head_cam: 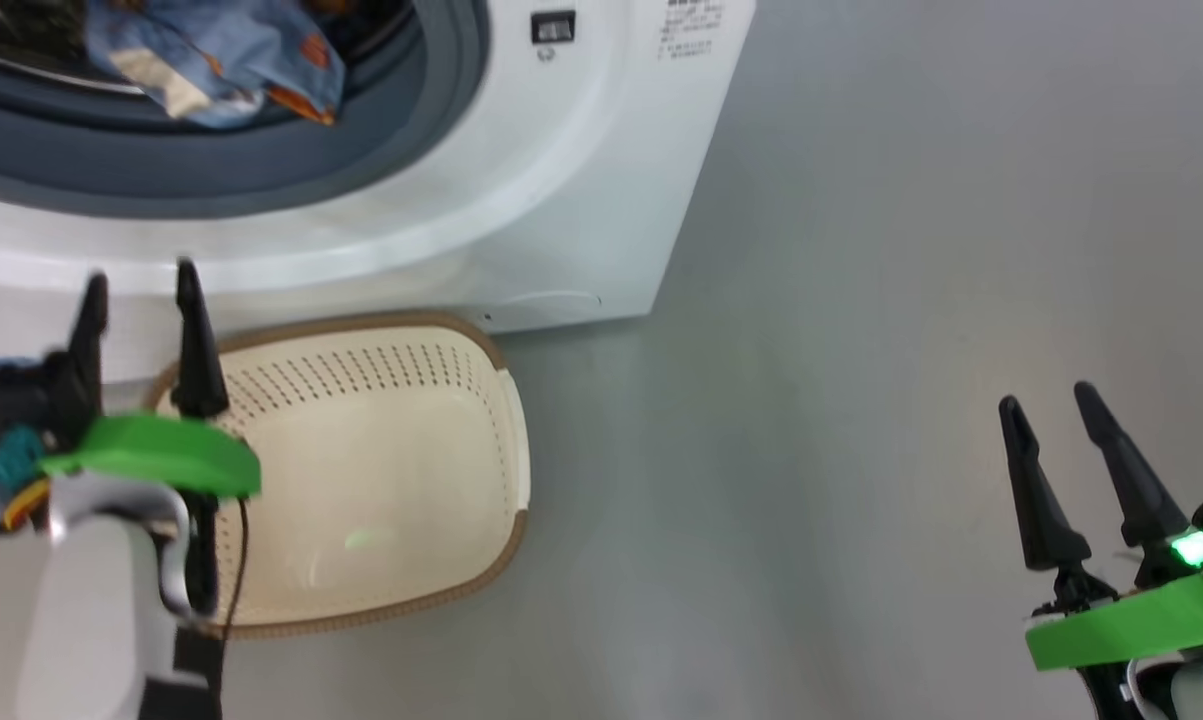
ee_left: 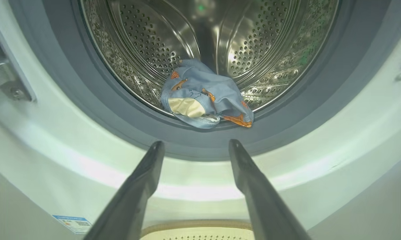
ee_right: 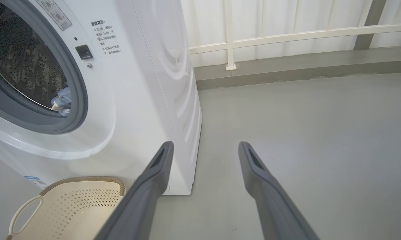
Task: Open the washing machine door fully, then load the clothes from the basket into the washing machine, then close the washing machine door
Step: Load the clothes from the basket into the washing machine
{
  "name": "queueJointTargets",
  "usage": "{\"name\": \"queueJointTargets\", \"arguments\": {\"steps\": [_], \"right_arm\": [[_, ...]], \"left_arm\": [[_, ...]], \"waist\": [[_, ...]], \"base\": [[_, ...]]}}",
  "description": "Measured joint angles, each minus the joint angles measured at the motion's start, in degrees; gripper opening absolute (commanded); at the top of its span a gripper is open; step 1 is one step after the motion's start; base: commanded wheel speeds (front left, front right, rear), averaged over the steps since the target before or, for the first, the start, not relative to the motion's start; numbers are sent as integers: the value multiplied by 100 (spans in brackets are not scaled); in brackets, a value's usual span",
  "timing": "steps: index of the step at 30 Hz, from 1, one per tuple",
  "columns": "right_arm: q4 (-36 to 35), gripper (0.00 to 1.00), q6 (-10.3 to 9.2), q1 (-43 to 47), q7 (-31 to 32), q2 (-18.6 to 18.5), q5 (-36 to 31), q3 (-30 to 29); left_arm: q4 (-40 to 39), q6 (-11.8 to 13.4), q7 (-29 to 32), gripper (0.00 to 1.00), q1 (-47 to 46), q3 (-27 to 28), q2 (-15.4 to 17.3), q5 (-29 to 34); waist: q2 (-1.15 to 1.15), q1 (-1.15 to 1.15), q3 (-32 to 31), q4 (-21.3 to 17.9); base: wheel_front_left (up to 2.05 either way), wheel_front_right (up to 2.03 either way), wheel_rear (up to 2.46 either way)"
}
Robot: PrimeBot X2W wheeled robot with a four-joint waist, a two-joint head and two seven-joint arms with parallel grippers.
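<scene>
The washing machine [head_cam: 561, 200] stands with its mouth uncovered; the washing machine door is out of view. Light blue printed clothes [head_cam: 216, 60] lie at the front lip of the steel drum [ee_left: 260, 40], partly over the grey gasket [ee_left: 87, 110]. On the floor in front sits the cream basket [head_cam: 391, 480], with nothing in it. My left gripper [head_cam: 141, 290] is open and holds nothing, over the basket's left end and just below the drum mouth, pointing at the clothes [ee_left: 203, 96]. Off to the right above bare floor, my right gripper [head_cam: 1051, 395] is open and holds nothing.
Grey floor [head_cam: 861, 400] stretches to the right of the machine. In the right wrist view a white railing [ee_right: 287, 35] and a low kerb run behind it. A hinge bracket [ee_left: 7, 83] sits at the left of the opening, and a blue label [ee_left: 70, 223] low on the front.
</scene>
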Motion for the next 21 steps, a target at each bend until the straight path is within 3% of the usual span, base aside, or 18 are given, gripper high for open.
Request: {"name": "queueJointTargets", "arguments": {"steps": [21], "right_arm": [[268,100,0,1252,0,-87,-49,-9]], "left_arm": [[-775,-1,1,100,2603,-405,-25,-364]], "waist": [[0,0,-1611,231]], "base": [[0,0,0]]}}
